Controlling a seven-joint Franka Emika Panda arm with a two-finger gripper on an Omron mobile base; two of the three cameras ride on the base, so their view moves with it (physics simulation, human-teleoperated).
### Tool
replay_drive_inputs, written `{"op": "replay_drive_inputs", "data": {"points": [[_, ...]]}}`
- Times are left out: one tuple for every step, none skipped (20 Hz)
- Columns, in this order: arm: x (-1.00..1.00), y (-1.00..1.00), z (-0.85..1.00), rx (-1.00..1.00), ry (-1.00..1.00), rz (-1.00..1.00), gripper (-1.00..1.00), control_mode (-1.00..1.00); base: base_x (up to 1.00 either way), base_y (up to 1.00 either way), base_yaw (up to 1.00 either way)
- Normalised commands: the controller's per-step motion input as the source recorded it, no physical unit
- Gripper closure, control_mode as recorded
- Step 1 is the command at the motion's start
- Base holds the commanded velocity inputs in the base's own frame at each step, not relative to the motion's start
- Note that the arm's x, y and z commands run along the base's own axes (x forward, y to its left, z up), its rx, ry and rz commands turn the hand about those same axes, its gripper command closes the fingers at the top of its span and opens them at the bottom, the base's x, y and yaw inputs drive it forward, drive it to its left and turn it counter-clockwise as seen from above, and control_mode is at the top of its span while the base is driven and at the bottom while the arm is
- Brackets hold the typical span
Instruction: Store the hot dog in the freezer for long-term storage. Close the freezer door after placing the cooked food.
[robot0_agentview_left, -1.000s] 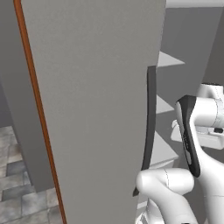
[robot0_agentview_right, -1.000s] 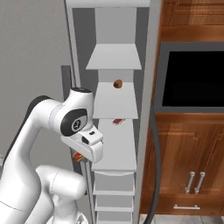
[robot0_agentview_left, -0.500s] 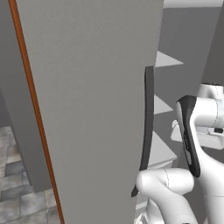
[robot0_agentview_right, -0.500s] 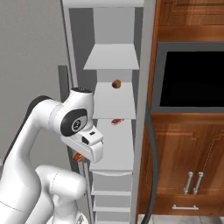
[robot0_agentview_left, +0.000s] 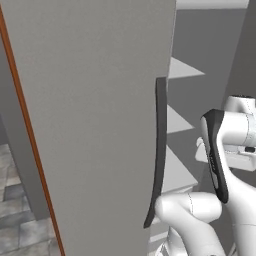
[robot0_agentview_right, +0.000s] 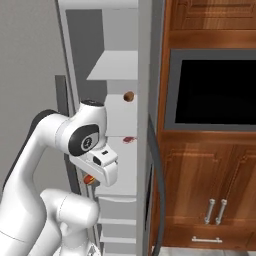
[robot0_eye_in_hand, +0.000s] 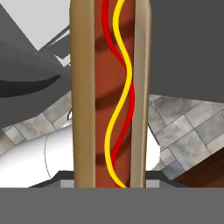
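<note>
step in hand: carrying. my pincer (robot0_agentview_right: 91, 179) is closed tight on the one tan-bunned hot dog with red sausage and yellow squiggle (robot0_eye_in_hand: 110, 94), held low beside the open freezer's white shelves (robot0_agentview_right: 117, 67). next: lift it onto a shelf, release, then swing the one grey freezer door (robot0_agentview_left: 95, 125) closed.

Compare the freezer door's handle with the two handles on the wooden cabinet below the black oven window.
The freezer door handle is one long, dark, curved bar; the cabinet handles are two short, straight, silvery bars. The door handle runs far up its grey door, while the cabinet pair sits low on brown wood. Both kinds stand vertical.
</note>
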Motion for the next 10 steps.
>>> {"op": "replay_drive_inputs", "data": {"points": [[0.0, 0.0, 0.0, 0.0, 0.0, 0.0, 1.0, 1.0, 0.22, -0.38, 0.04], [0.0, 0.0, 0.0, 0.0, 0.0, 0.0, 1.0, 1.0, 0.21, -0.36, 0.04], [0.0, 0.0, 0.0, 0.0, 0.0, 0.0, 1.0, 1.0, 0.22, -0.33, 0.03], [0.0, 0.0, 0.0, 0.0, 0.0, 0.0, 1.0, 1.0, 0.2, -0.18, 0.02], [0.0, 0.0, 0.0, 0.0, 0.0, 0.0, 1.0, 1.0, 0.23, -0.02, 0.0], [0.0, 0.0, 0.0, 0.0, 0.0, 0.0, 1.0, 1.0, 0.14, 0.0, 0.0], [0.0, 0.0, 0.0, 0.0, 0.0, 0.0, 1.0, 1.0, 0.13, 0.0, 0.01], [0.0, 0.0, 0.0, 0.0, 0.0, 0.0, 1.0, 1.0, 0.13, 0.0, 0.01], [0.0, 0.0, 0.0, 0.0, 0.0, 0.0, 1.0, 1.0, 0.14, 0.0, 0.01], [0.0, 0.0, 0.0, 0.0, 0.0, 0.0, 1.0, 1.0, 0.14, 0.0, 0.01]]}}
